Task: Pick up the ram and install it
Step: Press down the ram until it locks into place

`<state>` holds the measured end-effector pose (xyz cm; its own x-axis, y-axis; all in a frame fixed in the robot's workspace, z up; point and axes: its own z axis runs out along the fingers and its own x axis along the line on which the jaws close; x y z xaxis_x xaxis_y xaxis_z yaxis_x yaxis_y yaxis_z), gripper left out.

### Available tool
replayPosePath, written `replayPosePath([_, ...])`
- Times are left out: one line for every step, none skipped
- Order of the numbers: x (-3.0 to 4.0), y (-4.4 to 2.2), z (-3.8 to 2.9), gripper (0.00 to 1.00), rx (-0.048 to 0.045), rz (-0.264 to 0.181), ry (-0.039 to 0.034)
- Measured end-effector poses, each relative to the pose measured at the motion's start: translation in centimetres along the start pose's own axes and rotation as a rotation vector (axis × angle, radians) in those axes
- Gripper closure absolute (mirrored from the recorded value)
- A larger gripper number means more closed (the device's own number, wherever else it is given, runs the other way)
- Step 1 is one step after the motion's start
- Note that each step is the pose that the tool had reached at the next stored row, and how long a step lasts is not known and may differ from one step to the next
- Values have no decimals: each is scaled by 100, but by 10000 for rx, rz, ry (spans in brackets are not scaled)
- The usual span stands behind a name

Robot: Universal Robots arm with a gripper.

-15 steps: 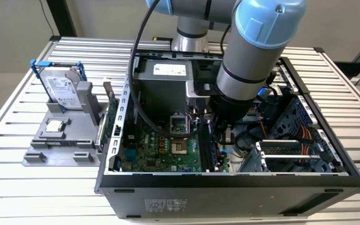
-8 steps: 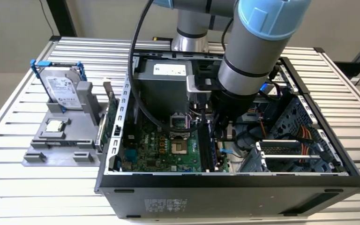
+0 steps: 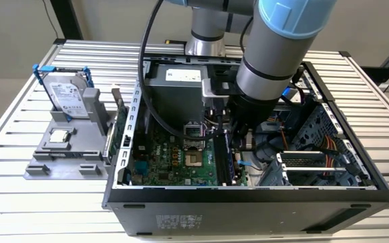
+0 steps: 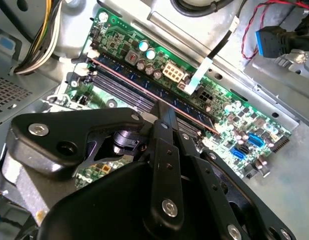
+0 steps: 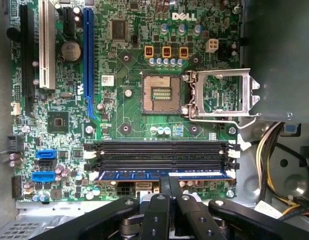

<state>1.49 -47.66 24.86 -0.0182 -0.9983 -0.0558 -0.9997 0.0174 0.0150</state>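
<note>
First wrist view showed the ram (image 5: 162, 175) lying along the memory slot nearest the claw (image 5: 168, 184), parallel to the empty dark slots (image 5: 159, 155) beside it on the motherboard (image 5: 119, 90). The claw's two slim fingers (image 5: 161, 186) were drawn close together on the stick's middle, clenched on its top edge or pressing it; which of the two I could not tell. In the second wrist view the same fingers (image 4: 166, 117) met the long stick (image 4: 144, 87) midway along its length. Seating it well seemed to call for a straight push, square to the board, with the force centred so both ends went down evenly and the white end latches (image 5: 233, 165) could close; a tilted push might jam one end.

Exterior view had the open computer case (image 3: 248, 195) on the slatted table (image 3: 18, 202), the arm (image 3: 275, 61) reaching down into it. Inside the case lay the motherboard, cables and a drive cage (image 3: 316, 162). Beside the case a grey holder (image 3: 66, 157) carried an upright hard drive (image 3: 66, 93).
</note>
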Motion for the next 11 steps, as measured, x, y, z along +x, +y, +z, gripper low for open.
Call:
replayPosePath([-1, 0, -13, 100, 0, 1, 4])
replayPosePath([-2, 0, -27, 100, 0, 0, 5])
replayPosePath([-3, 1, -44, 100, 1, 0, 6])
replayPosePath([-4, 1, -61, 100, 1, 1, 9])
replayPosePath([-4, 1, -73, 100, 1, 1, 11])
replayPosePath([-5, 1, -82, 100, 1, 1, 14])
replayPosePath([-5, 1, -94, 100, 1, 1, 17])
replayPosePath([-6, 2, -108, 100, 0, 1, 20])
replayPosePath([-7, 2, -123, 100, 0, 1, 20])
replayPosePath([-8, 2, -142, 100, 0, 1, 21])
replayPosePath([-9, 3, -159, 100, -1, 1, 22])
